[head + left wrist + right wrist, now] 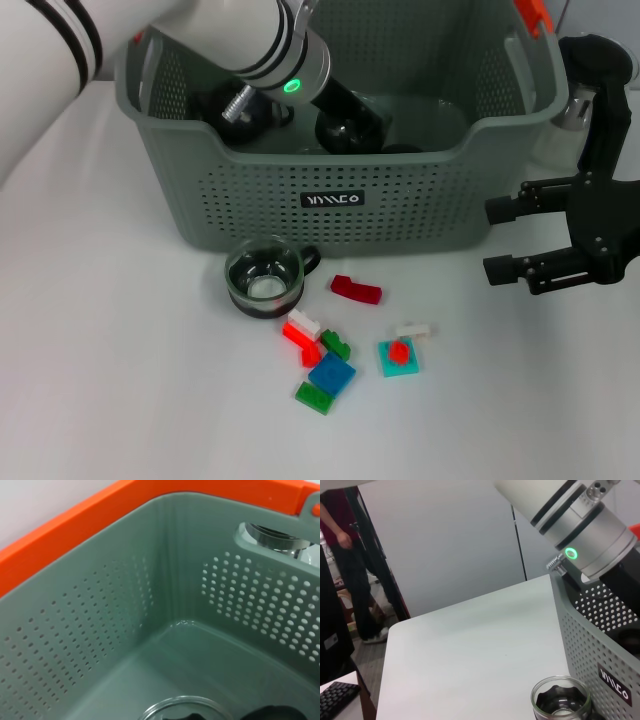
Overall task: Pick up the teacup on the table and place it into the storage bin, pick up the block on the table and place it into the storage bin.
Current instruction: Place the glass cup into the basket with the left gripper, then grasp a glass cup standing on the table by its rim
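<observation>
Bright, even light; soft shadows; left wrist view slightly blurred.

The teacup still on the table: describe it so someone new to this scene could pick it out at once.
Start at the storage bin, the large grey-green perforated basket with a small black label on its front wall. The teacup stands on the white table below and to the left of that label, its dark handle pointing to the right. It is the only clear glass, round item there; the nearby blocks are small, coloured and angular.

One storage bin [340, 215], two teacups [264, 279] [182, 708], about eight blocks [356, 290].
</observation>
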Controlling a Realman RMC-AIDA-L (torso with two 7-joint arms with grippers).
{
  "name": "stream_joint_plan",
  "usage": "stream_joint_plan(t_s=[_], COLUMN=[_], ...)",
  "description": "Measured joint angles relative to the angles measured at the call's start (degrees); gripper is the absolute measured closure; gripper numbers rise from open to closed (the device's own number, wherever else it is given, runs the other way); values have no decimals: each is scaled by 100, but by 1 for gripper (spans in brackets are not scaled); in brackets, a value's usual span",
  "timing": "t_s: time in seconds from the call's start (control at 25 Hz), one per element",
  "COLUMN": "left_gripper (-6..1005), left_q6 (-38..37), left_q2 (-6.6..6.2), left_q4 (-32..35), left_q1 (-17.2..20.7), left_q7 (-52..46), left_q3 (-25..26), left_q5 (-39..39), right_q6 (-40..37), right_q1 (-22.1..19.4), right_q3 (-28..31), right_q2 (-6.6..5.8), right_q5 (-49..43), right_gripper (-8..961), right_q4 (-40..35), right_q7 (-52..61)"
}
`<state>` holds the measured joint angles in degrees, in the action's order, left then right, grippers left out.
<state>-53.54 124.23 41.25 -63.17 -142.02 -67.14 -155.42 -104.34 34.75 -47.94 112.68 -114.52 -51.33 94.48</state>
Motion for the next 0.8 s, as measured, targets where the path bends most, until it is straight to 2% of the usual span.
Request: stream_joint_plan(t_s=[0.24,0.48,0.72,0.8], left_gripper=[625,449,244,170], left_q6=[-266,-1016,-2365,-3124], left_q2=[-18,-79,-160,-101], left_q4=[458,1469,2863,3621], left_q1=[112,362,678,903], left_q7=[-86,-266,-318,-288], left_q3=[33,61,102,98], left_q5=[-31,-60,-39,-5], right_q6=[-8,-5,-18,-20], right_q1=[-3,17,42,50], right_q3=[5,4,3,3], right_q2=[0,0,0,-12], right_q5=[0,0,0,0], right_gripper=[118,118,118,118], right_q4=[0,-16,-24,-15], right_q7=[0,-5,-17,-15])
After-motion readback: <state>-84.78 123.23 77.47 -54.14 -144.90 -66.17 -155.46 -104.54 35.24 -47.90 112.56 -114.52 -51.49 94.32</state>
